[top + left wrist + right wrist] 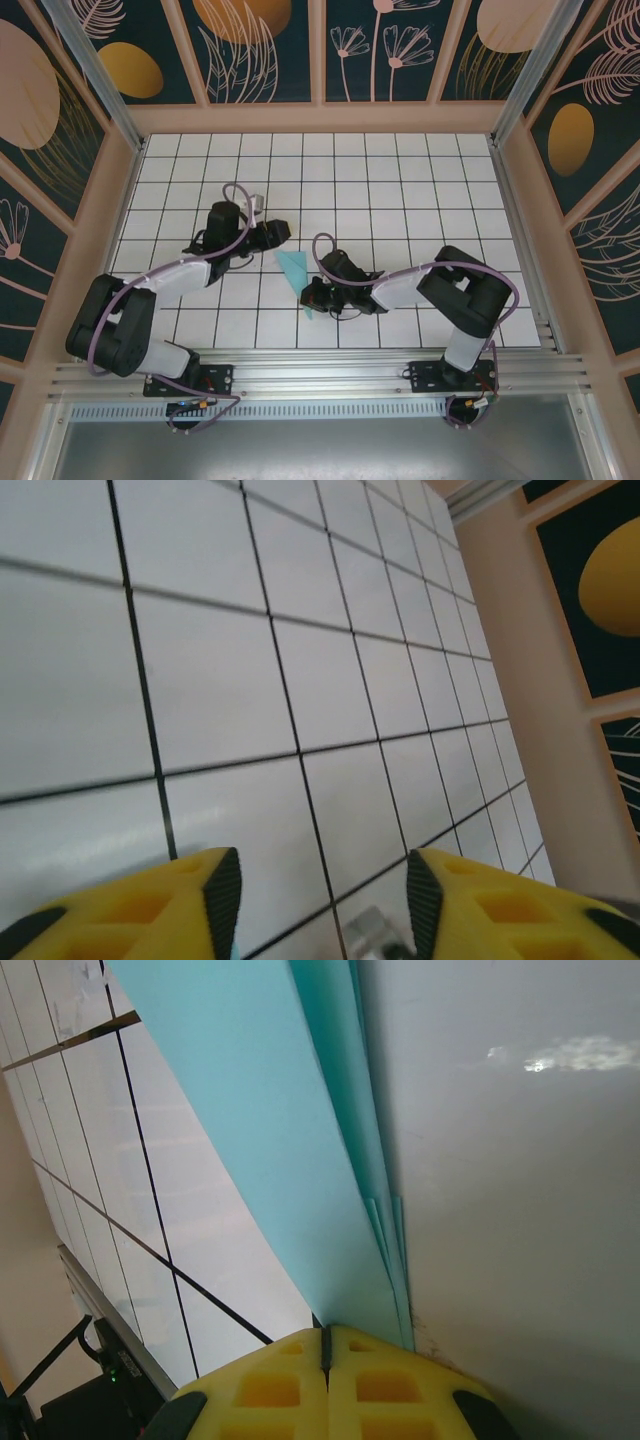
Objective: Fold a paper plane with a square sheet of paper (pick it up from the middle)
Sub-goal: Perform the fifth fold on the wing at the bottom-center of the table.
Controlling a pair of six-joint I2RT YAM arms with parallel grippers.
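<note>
Paper: the folded light turquoise paper sheet (pixel 293 266) (pixel 270 1130) lies on the white tiled tabletop (pixel 400 180), nearer its near edge.
Left gripper (pixel 280 235) (pixel 315 890): jaws apart, holding nothing.
Right gripper (pixel 312 297) (pixel 325 1345): jaws closed on the paper's narrow part, short of its tip.

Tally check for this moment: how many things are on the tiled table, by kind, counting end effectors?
Folded light turquoise paper sheet: 1
Yellow-fingered end effectors: 2, the left end effector and the right end effector
Total: 3
</note>
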